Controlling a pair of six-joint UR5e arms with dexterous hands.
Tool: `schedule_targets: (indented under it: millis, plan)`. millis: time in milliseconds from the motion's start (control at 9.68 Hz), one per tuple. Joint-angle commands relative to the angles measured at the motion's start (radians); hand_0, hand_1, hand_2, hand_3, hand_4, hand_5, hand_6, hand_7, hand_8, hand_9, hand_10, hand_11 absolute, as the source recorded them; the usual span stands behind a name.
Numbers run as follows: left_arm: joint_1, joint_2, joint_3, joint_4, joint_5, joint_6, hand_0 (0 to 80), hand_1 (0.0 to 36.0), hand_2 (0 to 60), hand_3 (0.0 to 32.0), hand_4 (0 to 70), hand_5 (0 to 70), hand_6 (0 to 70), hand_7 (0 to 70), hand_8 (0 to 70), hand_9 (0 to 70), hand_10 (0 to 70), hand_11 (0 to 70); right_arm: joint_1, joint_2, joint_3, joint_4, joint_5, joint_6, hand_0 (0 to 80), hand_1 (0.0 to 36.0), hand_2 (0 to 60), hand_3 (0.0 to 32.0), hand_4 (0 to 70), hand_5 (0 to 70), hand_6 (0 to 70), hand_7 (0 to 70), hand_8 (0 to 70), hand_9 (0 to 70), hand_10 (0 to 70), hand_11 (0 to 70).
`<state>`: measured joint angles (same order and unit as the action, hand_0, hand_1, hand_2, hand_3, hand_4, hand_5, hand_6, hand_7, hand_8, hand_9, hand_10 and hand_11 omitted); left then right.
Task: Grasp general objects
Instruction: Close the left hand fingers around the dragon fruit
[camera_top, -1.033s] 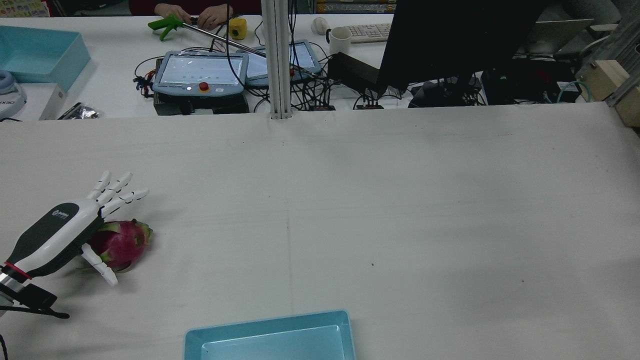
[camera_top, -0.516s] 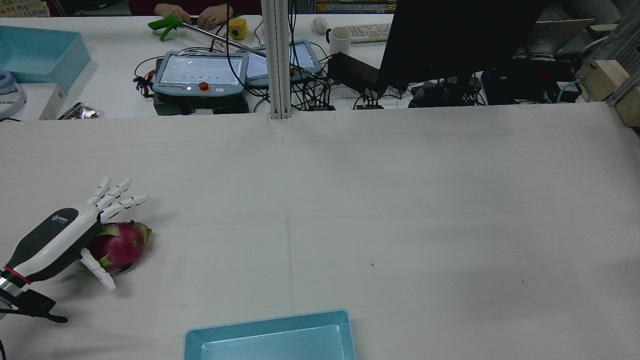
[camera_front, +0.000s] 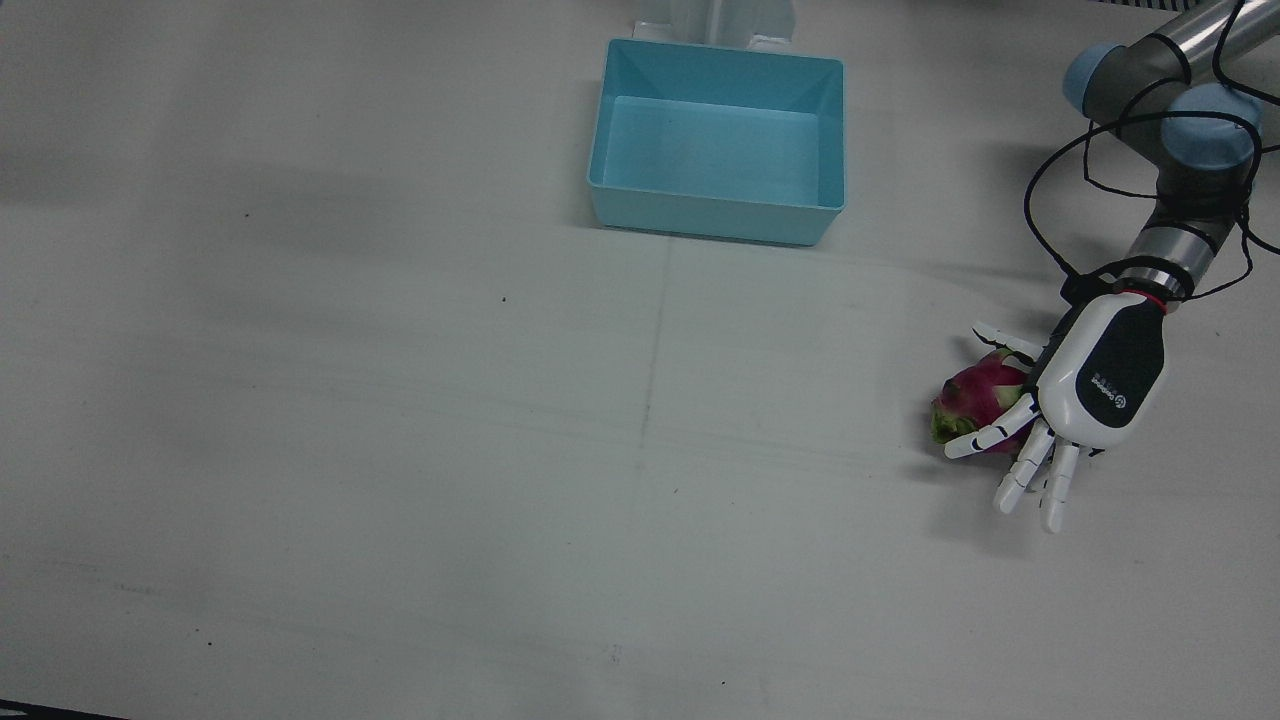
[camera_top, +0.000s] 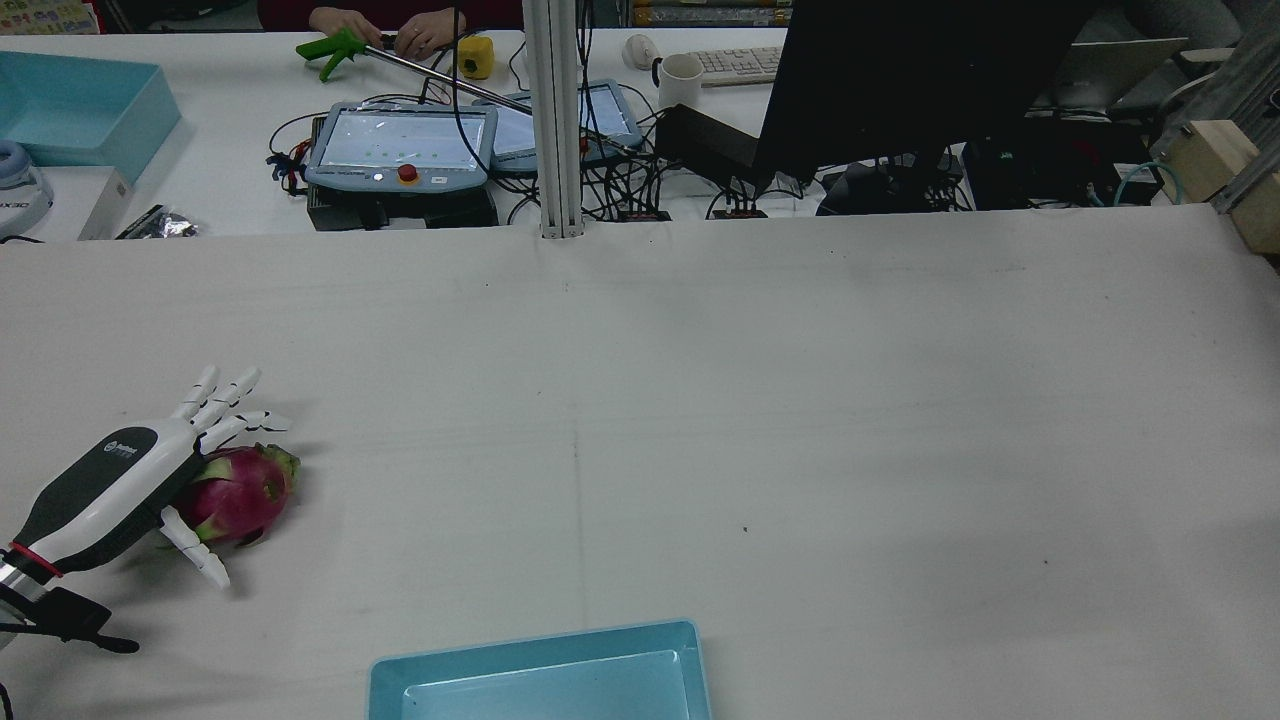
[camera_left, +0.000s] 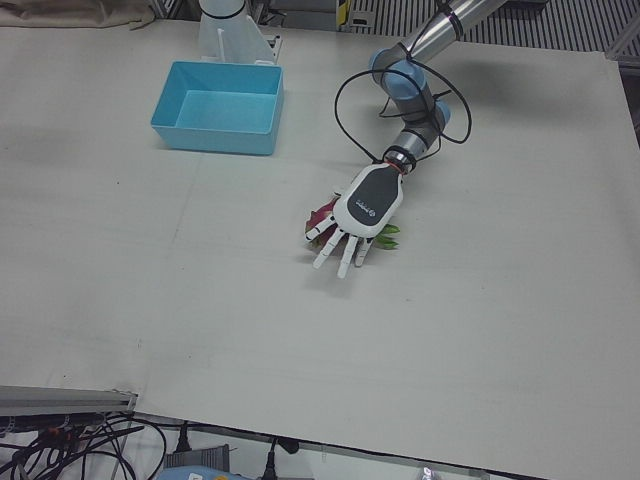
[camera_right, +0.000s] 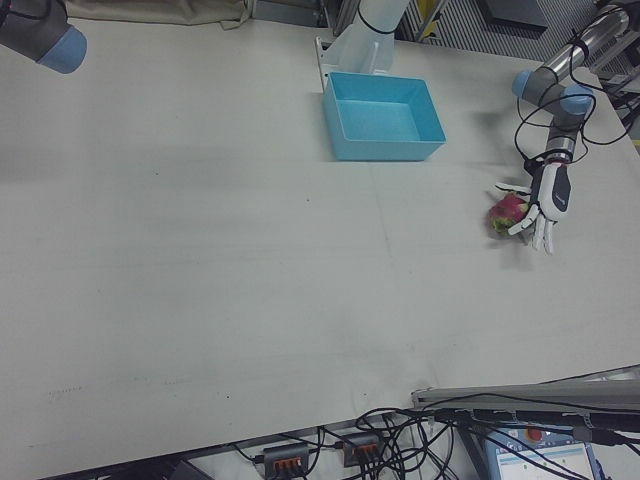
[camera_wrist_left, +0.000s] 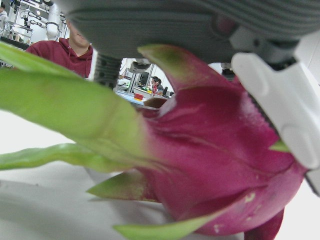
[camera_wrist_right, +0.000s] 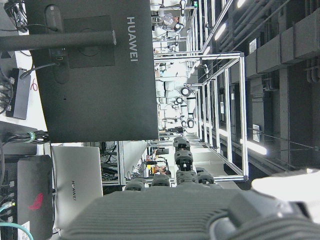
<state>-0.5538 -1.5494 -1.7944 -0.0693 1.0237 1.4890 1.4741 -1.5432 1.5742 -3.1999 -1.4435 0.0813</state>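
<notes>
1 left hand (camera_front: 1085, 395), fingers spread and not closed, covers an oval, scaly magenta dragon fruit (camera_front: 978, 398).

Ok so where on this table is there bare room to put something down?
Nearly everywhere: the whole white table in front of the light blue plastic bin is bare. Only the corner where the left hand covers the pink dragon fruit is crowded.

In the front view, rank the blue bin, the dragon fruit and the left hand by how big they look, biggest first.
1. Blue bin, clearly the largest.
2. Left hand.
3. Dragon fruit, smallest as seen, though the hand hides part of it, so its full size is unsure.
</notes>
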Motion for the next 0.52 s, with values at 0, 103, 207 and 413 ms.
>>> schedule_targets:
  millis: [0, 103, 207, 413]
  plan:
    - [0.003, 0.0, 0.016, -0.004, -0.02, 0.002, 63.6, 28.5, 0.5, 32.0, 0.0, 35.1, 0.0, 1.0, 0.0, 0.0, 0.0, 0.0, 0.0, 0.0, 0.001, 0.0, 0.0, 0.0, 0.0, 0.0, 0.0, 0.0, 0.0, 0.0, 0.0, 0.0, 0.0, 0.0, 0.0, 0.0]
    - [0.003, 0.0, 0.018, -0.004, -0.021, 0.002, 63.0, 27.8, 0.5, 32.0, 0.0, 34.9, 0.0, 1.4, 0.0, 0.0, 0.0, 0.0, 0.0, 0.0, 0.001, 0.0, 0.0, 0.0, 0.0, 0.0, 0.0, 0.0, 0.0, 0.0, 0.0, 0.0, 0.0, 0.0, 0.0, 0.0]
    - [0.003, 0.0, 0.018, -0.004, -0.021, 0.002, 62.8, 27.8, 2.3, 32.0, 0.0, 34.7, 0.0, 2.9, 0.0, 0.0, 0.0, 0.0, 0.0, 0.0, 0.001, 0.0, 0.0, -0.002, 0.0, 0.0, 0.0, 0.0, 0.0, 0.0, 0.0, 0.0, 0.0, 0.0, 0.0, 0.0]
    - [0.003, 0.0, 0.018, -0.006, -0.021, 0.002, 61.9, 27.9, 7.2, 32.0, 0.0, 41.7, 0.0, 6.9, 0.0, 0.0, 1.0, 4.2, 0.0, 0.0, 0.001, 0.0, 0.0, -0.002, 0.0, 0.0, 0.0, 0.0, 0.0, 0.0, 0.0, 0.0, 0.0, 0.0, 0.0, 0.0]
